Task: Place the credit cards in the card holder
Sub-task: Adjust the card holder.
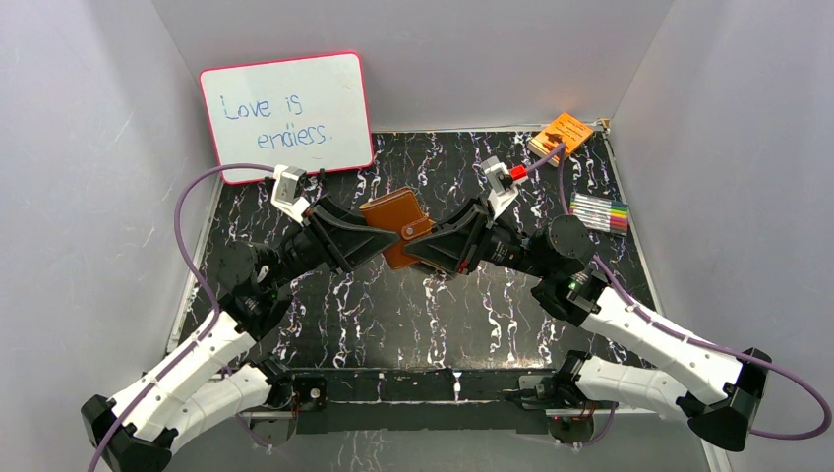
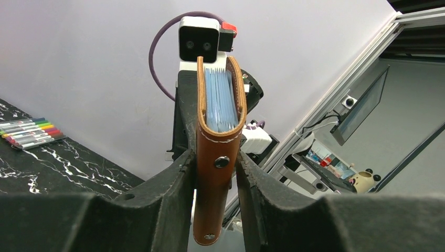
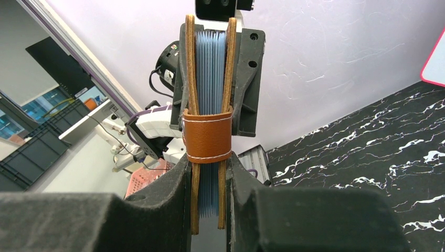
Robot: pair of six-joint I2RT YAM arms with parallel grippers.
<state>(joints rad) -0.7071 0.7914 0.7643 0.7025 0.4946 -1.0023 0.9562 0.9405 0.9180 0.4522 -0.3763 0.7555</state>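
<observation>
Black tabletop [image 1: 393,315] veined with white, walled in pale grey, lies beneath the card holder [image 1: 393,218], which is lifted clear of it near the middle. The holder is pinched from one end. The left gripper [image 1: 379,239] is closing on it from the left, the right gripper [image 1: 415,252] holds it from the right.

In the left wrist view the holder [image 2: 216,173] stands on edge between the left gripper's [image 2: 214,157] fingers [image 2: 173,178], which are still closing around it. In the right wrist view the right gripper [image 3: 207,163] squeezes the two covers of the holder [image 3: 207,137] flat between its jaws.

The holder is reddish-brown leather, smooth, with pale stitching along rounded edges. A strap tab [image 2: 212,199] bearing a round metal snap [image 2: 221,162] runs down one end. At the other end a stitched leather band [image 3: 207,137] bridges the covers. Thin pale blue leaves [image 2: 220,102] are packed between the covers; whether they are cards or sleeves cannot be told.

Well apart on the right lies a row of coloured markers [image 1: 600,211]. An orange booklet [image 1: 563,133] sits at the far right corner. A pink-rimmed whiteboard [image 1: 287,116] with blue handwriting leans at the far left.
</observation>
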